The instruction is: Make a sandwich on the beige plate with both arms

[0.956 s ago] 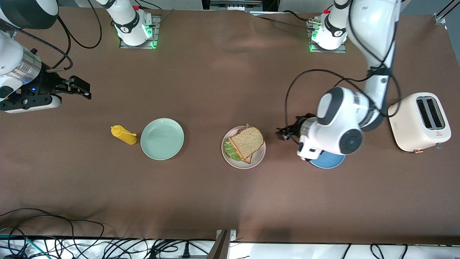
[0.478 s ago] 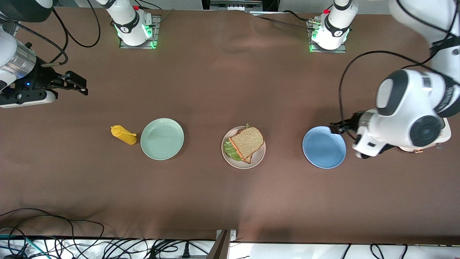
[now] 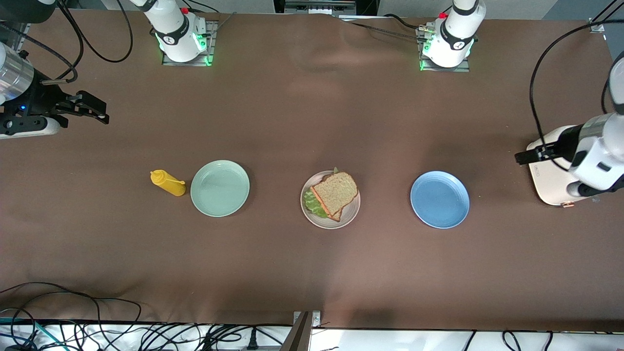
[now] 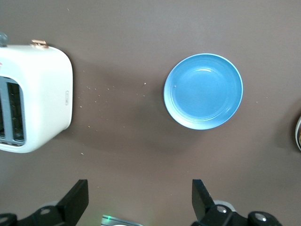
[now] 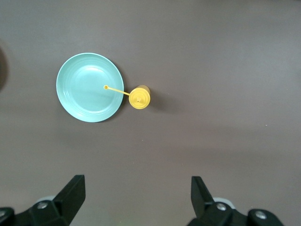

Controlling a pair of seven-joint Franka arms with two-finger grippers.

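Plainly light, soft and loosely stacked, the sandwich (image 3: 333,195) on the beige plate (image 3: 352,214) is best moved by the plate's stiff rim, while the left claw (image 4: 140,200) over the toaster (image 3: 551,183) and the right claw (image 5: 137,197) over the worktop's (image 3: 312,273) end both hang open and empty.

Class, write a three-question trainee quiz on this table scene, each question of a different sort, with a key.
1. True or false: the sandwich lies on the beige plate.
2. Which stands beside the mustard bottle? A) green plate B) blue plate C) toaster
3. Fill in: the left gripper, over the toaster, and the right gripper are both ____.

Key: 1 true; 2 A; 3 open.
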